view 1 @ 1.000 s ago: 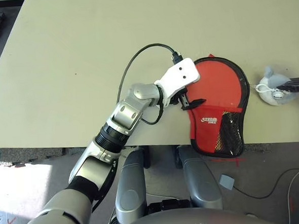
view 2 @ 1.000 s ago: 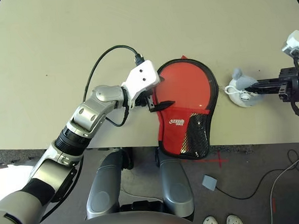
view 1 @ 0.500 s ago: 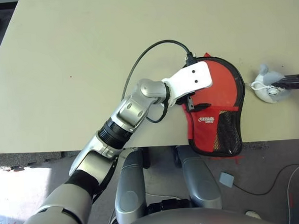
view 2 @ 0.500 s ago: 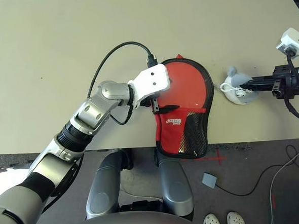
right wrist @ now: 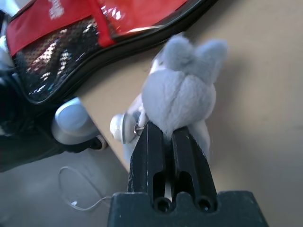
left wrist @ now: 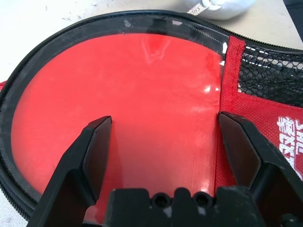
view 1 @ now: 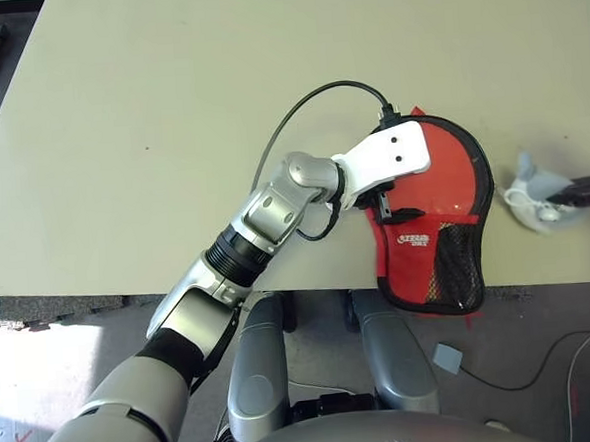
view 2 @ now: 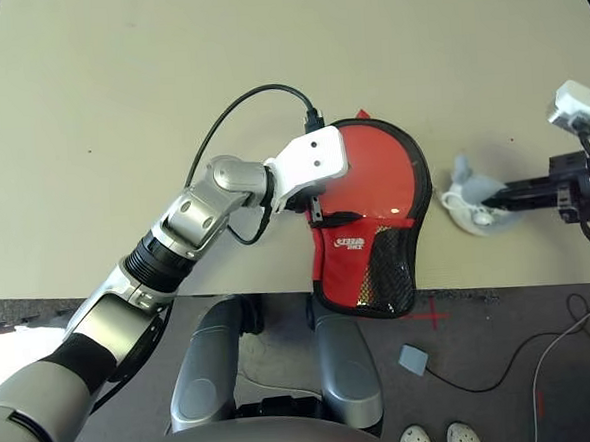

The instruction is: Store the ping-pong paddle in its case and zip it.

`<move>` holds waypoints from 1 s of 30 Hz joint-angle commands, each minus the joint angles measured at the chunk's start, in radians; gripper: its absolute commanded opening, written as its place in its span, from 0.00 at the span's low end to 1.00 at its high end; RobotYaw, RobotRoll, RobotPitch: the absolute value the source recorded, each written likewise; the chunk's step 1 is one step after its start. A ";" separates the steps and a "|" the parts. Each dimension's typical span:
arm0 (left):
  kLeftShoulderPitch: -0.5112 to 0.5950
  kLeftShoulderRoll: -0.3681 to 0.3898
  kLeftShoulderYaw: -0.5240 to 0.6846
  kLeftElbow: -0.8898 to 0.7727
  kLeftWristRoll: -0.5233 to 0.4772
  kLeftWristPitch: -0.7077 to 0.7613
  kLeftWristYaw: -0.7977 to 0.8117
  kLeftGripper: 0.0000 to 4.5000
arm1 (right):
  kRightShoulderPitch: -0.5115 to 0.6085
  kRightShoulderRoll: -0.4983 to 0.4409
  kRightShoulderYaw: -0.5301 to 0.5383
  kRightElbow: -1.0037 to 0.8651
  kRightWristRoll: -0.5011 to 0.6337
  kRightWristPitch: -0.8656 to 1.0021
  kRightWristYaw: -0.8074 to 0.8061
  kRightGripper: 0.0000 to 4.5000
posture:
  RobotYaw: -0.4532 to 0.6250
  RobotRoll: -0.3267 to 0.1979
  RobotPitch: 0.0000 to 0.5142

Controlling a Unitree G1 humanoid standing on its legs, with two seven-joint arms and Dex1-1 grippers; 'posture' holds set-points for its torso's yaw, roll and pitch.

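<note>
The case (view 2: 371, 226) lay at the near edge of the table (view 2: 118, 112), right of centre, with its narrow handle end hanging a little over that edge. It was red with a black zipper border, and its near part carried a black mesh pocket (view 2: 390, 265) and a small white logo (view 2: 352, 244). Inside the open round part, the red face of the paddle (left wrist: 132, 104) showed flat against the pouch, ringed by the black zipper edging; its handle was hidden under the red flap. The left gripper (left wrist: 165, 146) hovered over the left side of the case, its two black fingers (left wrist: 97, 146) spread wide above the red rubber, one finger toward the round end and the other at the edge of the flap, nothing between them. Whether the fingertips touched the rubber could not be told. To the right of the case, close to its edge, the grey-white plush charm (view 2: 471, 205) sat on the table. The right gripper (right wrist: 171, 137) reached in from the right with its fingers pressed together, pinching the charm at its near side, beside a small metal ring (right wrist: 121, 126).
</note>
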 commanded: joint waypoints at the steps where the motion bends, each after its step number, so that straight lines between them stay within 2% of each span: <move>1: 0.040 0.012 -0.062 0.098 0.054 0.039 -0.005 1.00 | 0.074 -0.034 -0.004 -0.090 0.057 0.035 0.035 0.00 | 0.21 0.62 0.74; 8: 0.038 0.007 -0.059 0.116 0.056 0.037 0.001 1.00 | 0.157 -0.025 0.000 -0.246 0.113 0.098 0.025 0.00 | 0.21 0.62 0.75; 13: 0.042 0.003 -0.052 0.127 0.059 0.034 0.011 1.00 | 0.163 0.003 0.018 -0.314 0.121 0.128 -0.007 0.00 | 0.21 0.62 0.75; 15: 0.043 0.003 -0.033 0.119 0.051 0.041 0.017 1.00 | 0.124 0.027 0.020 -0.284 0.092 0.127 -0.060 0.00 | 0.22 0.62 0.75; 18: 0.043 0.012 0.023 0.076 0.019 0.064 0.019 1.00 | 0.062 0.036 0.020 -0.205 0.054 0.113 -0.101 0.20 | 0.23 0.62 0.72; 21: 0.046 0.026 0.112 0.000 -0.038 0.114 0.016 1.00 | 0.006 0.030 -0.019 -0.117 0.089 0.131 -0.069 0.43 | 0.23 0.62 0.70; 27: 0.052 0.041 0.367 -0.157 -0.195 0.263 0.075 1.00 | -0.154 0.074 -0.060 0.214 0.070 0.059 -0.070 0.94 | 0.24 0.62 0.67; 28: 0.051 0.045 0.405 -0.169 -0.210 0.273 0.094 1.00 | -0.193 0.095 -0.073 0.276 0.063 0.032 -0.088 1.00 | 0.25 0.62 0.67; 30: 0.061 0.070 0.483 -0.178 -0.221 0.266 0.144 1.00 | -0.287 0.154 -0.118 0.396 0.052 -0.033 -0.184 1.00 | 0.26 0.62 0.66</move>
